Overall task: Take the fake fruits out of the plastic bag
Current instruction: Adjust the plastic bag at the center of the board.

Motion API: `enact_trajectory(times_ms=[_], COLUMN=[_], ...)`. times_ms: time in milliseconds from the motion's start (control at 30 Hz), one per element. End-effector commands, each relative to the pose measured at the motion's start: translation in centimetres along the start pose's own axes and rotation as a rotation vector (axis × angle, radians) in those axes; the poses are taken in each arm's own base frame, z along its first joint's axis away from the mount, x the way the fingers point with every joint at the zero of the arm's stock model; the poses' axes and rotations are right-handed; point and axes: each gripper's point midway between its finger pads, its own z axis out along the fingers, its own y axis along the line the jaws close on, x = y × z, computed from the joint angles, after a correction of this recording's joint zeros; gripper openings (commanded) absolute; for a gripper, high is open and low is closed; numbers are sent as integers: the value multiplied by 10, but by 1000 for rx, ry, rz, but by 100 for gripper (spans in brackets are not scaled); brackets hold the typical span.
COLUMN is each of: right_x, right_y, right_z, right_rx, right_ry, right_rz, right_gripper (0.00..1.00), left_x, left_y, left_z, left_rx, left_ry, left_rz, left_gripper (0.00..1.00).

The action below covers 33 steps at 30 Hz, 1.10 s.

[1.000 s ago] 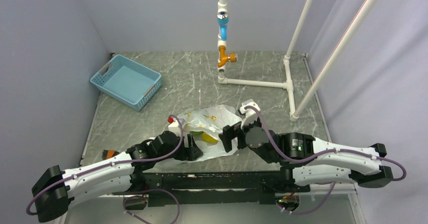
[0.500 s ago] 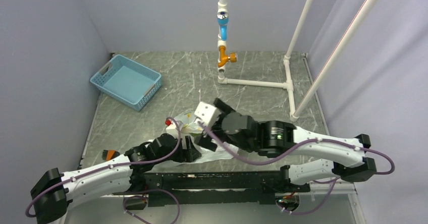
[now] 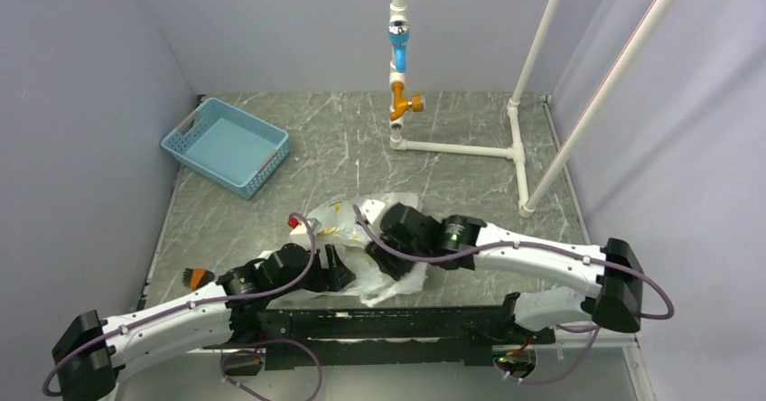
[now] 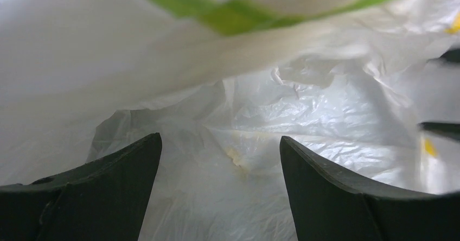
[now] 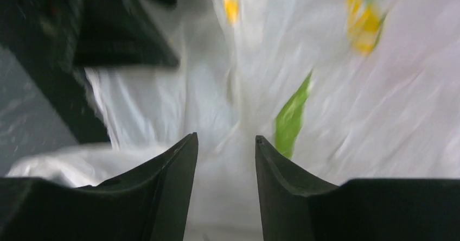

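R end effector (image 5: 225, 138) lower, on plastic bag (image 3: 336, 213); jaws narrower.

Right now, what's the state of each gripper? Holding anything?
Left gripper: open, jaws wide, bag film ahead, nothing held.
Right gripper: jaws a narrow gap apart, bag film between them; grip cannot be told.

The frame is filled by the plastic bag (image 4: 325, 116) — crinkled, translucent white film gathered into folds. At the bottom, the two dark fingers (image 4: 108, 192) of the left gripper (image 4: 219, 140) are held wide apart, film showing between them. A blurred green-and-yellow print (image 4: 217, 16) is seen along the top edge.
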Motion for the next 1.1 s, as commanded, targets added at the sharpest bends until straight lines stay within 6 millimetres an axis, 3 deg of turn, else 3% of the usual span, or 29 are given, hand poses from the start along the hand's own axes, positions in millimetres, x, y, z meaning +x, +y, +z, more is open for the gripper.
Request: enact_trajectory(times_ms=[0,67,133,233,433,567,700,867,1067], right_x=[80,97,88,57,-25,-46,-44,-11,10], right_y=[18,6,6,4,7,10,3,-7,-41], right_z=[-18,-30,-44,-54,-43,-23,0,25,34], right_rx=[-30,49,47,48,149,231,322,372,556], right_ry=[172,197,168,57,-164,-232,-181,-61,37], right_rz=[290,334,321,246,-29,-104,-139,-219,-229], right_gripper=[45,46,50,65,90,99,100,100,96], left_x=[-4,-3,-3,-3,-8,-8,-8,-10,-9], left_y=[8,11,12,11,3,3,6,6,8], left_z=[-3,-3,-3,-3,-1,-2,-4,-6,-6], left_rx=[-38,-49,-51,-54,-42,-47,-44,-42,-53], left_ry=[-34,-30,-30,-28,-31,-28,-39,-51,-46], left_rz=[-10,-7,-3,0,2,-4,-15,-17,-12], left_gripper=[87,87,87,87,87,87,87,87,87])
